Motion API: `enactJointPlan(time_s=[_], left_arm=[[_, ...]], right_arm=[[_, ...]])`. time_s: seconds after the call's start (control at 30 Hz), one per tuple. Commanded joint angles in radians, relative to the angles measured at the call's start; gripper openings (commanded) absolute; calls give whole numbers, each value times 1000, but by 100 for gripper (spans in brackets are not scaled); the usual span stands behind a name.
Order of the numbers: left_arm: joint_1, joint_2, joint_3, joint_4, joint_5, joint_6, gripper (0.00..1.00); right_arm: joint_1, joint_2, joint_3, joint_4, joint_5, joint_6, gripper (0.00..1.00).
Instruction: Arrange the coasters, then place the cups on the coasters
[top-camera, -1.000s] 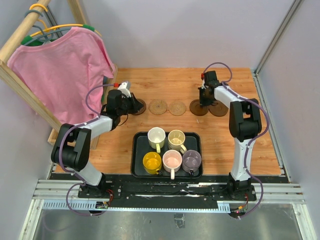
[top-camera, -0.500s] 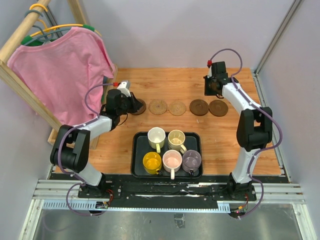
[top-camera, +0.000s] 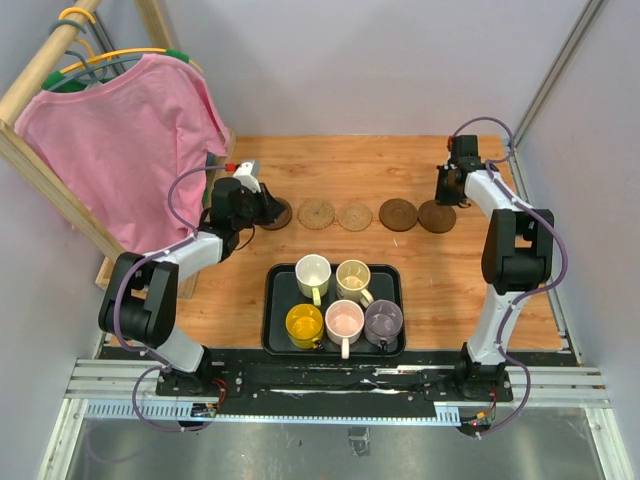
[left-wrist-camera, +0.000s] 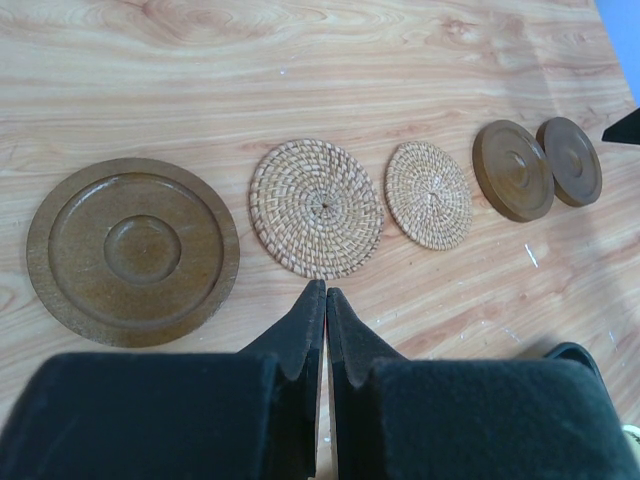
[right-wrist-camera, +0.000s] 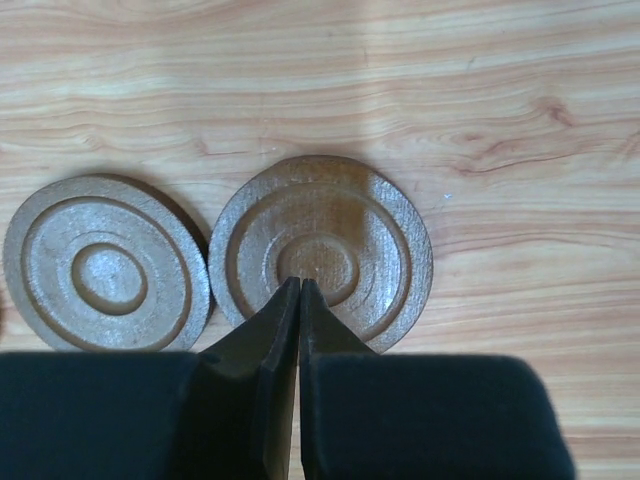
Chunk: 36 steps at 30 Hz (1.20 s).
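Along the far side of the wooden counter (top-camera: 300, 170), lying in a row: five flat round coasters (top-camera: 354, 216), three dark brown wood, two tan woven; rightmost pair just beside each other, perhaps touching. Left end effector (left-wrist-camera: 325, 292) and right end effector (right-wrist-camera: 300, 282) both pressed together, empty. Five small ceramic handled cups (top-camera: 344, 320) packed tight in black rectangular tray (top-camera: 270, 310); risks knocking a neighbour on pickup, or clashing mugs on that crowded pair.

We see the right gripper (right-wrist-camera: 300, 290) no longer down at the second dark coaster from the right (top-camera: 398, 214). It has lifted and swung out toward the table's (top-camera: 350, 160) right edge and now hangs over the rightmost coaster (top-camera: 437, 216), leaving its neighbour uncovered from above.
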Motion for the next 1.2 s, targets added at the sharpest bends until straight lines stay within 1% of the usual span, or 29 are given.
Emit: enactJointPlan(time_s=[0.0,0.23,0.47,0.73,1.17], left_arm=[[-6,-18,2,9,-1,11,7],[-7,-13,5,6,-7,8,7],[-6,11,17,3,-10,0,7],[-7,27,22,-3,-11,0,7],[-6,33,18,-6,-14,5,7]], right_arm=[[-28,53,5,-8,-10,20,4],[-37,94,-10,-12,-30,29,3],[-53,116,-25,-25,-11,47,2],[-90,111,-44,-27,-1,74,1],[-95,108,-26,-27,19,68,1]])
